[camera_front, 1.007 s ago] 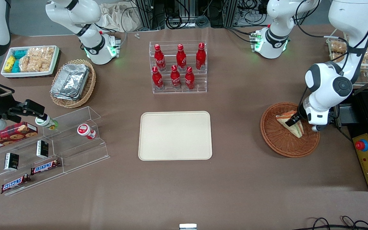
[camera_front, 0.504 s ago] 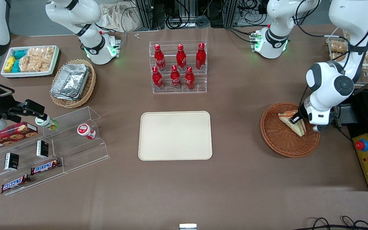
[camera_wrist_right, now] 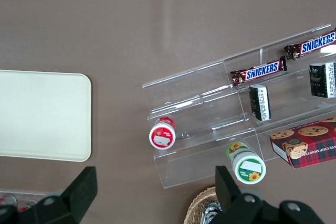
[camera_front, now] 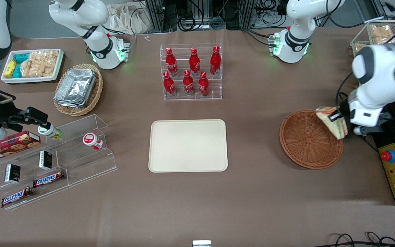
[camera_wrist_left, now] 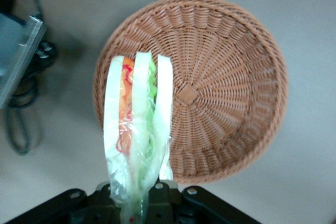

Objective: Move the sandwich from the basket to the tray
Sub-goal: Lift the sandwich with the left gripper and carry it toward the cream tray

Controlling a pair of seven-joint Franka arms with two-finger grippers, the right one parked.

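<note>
My left gripper (camera_front: 336, 118) is shut on the plastic-wrapped sandwich (camera_front: 332, 121), a wedge of pale bread with green and orange filling, and holds it in the air above the rim of the round reddish-brown basket (camera_front: 309, 140) at the working arm's end. In the left wrist view the sandwich (camera_wrist_left: 137, 124) hangs upright from the gripper (camera_wrist_left: 137, 195), with the basket (camera_wrist_left: 210, 72) below it holding nothing. The cream rectangular tray (camera_front: 188, 145) lies bare at the table's middle, also seen in the right wrist view as the tray (camera_wrist_right: 42, 114).
A clear rack of red bottles (camera_front: 191, 72) stands farther from the camera than the tray. A black control box with a red button (camera_front: 393, 168) sits beside the basket. A clear stepped shelf with snacks (camera_front: 50, 161) and a tan basket of foil containers (camera_front: 78, 88) lie toward the parked arm's end.
The gripper has risen with the sandwich, lifting it out of the basket bowl and shifting toward the working arm's end; the basket is left with nothing in it.
</note>
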